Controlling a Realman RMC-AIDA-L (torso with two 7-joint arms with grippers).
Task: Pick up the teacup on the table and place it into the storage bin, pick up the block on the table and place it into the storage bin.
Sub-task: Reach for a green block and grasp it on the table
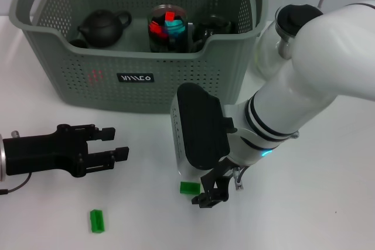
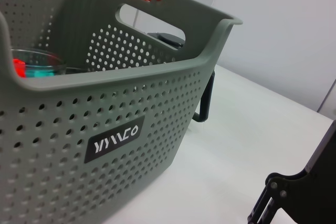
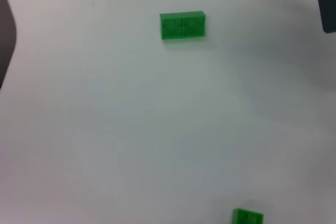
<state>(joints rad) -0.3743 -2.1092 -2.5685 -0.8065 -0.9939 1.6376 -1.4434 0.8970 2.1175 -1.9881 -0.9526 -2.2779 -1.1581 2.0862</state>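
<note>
Block stage under way, no teacup left on the desk

No teacup shows anywhere on the white desk; in the large grey perforated plastic storage bin with orange handle clips, at 12 o'clock in the head view, lie a dark round teapot, a clear jar holding red and blue pieces and a dark rounded vessel that may be the teacup, though I cannot tell; so the cup half looks done, as a judgement, and the block half is not

Count: one bin; two small green rectangular blocks on the desk, none seen in the bin; two arms

The nearer green block lies at about 6 o'clock, just beside the right black pincer, which hangs low over the desk under the white right arm; its fingers are too hidden to tell whether wide or narrow, and it does not appear to grip the block; the second green block sits at about 7 o'clock, well apart from the first

The left black pincer hovers at 9 o'clock with its fingers parted and nothing between them, idle beside the bin

Left to do: grasp a block, carry it up to 12 o'clock, drop it in the bin
</note>
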